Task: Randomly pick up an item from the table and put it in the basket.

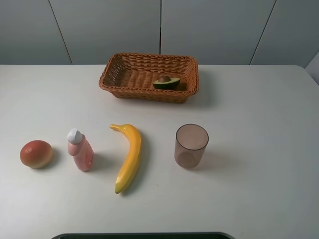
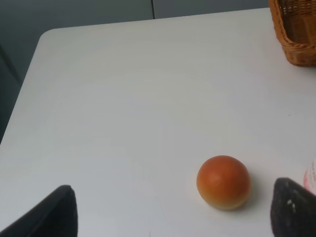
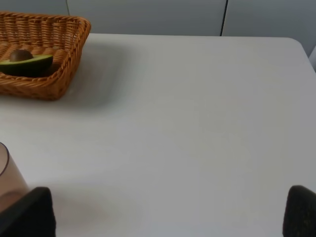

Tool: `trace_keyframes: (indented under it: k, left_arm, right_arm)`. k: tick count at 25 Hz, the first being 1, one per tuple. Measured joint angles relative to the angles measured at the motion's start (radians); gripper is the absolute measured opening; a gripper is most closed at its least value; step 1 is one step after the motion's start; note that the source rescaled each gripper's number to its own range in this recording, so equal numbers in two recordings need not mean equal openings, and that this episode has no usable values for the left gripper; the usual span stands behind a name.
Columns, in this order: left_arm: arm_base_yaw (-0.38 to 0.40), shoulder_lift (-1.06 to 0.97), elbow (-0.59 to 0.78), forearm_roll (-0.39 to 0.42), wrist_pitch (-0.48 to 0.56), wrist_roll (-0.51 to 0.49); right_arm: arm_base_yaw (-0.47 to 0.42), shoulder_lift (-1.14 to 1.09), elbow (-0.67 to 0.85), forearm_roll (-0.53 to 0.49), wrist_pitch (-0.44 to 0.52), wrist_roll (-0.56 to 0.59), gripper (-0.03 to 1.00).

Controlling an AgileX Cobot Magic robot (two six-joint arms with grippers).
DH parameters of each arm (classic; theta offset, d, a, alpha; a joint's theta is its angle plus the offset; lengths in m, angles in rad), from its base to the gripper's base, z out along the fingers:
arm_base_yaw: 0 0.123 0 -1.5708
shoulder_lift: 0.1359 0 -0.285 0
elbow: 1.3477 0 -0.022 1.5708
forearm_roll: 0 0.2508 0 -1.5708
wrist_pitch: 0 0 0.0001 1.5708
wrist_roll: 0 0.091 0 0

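The halved avocado [image 1: 166, 82] lies inside the orange-brown wicker basket [image 1: 119, 74] at the back of the white table [image 1: 259, 149], toward the basket's right end. It also shows in the right wrist view [image 3: 27, 63] inside the basket [image 3: 59, 74]. Neither arm shows in the exterior view. My left gripper [image 2: 173, 212] is open and empty, its dark fingertips [image 2: 59, 212] spread wide above the table. My right gripper [image 3: 170, 212] is open and empty, far from the basket.
Along the front of the table stand a round orange-red fruit [image 1: 36, 154], a pink bottle with a white cap [image 1: 80, 150], a yellow banana [image 1: 128, 156] and a translucent brownish cup [image 1: 191, 145]. The fruit lies near my left gripper [image 2: 223, 181].
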Motion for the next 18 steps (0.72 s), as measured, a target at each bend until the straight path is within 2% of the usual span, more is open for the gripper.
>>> trace_keyframes:
  k: [18]
  left_arm:
    - [0.000, 0.000, 0.000, 0.000, 0.000, 0.002]
  right_arm:
    - [0.003, 0.000, 0.000, 0.004, -0.002, 0.000, 1.00]
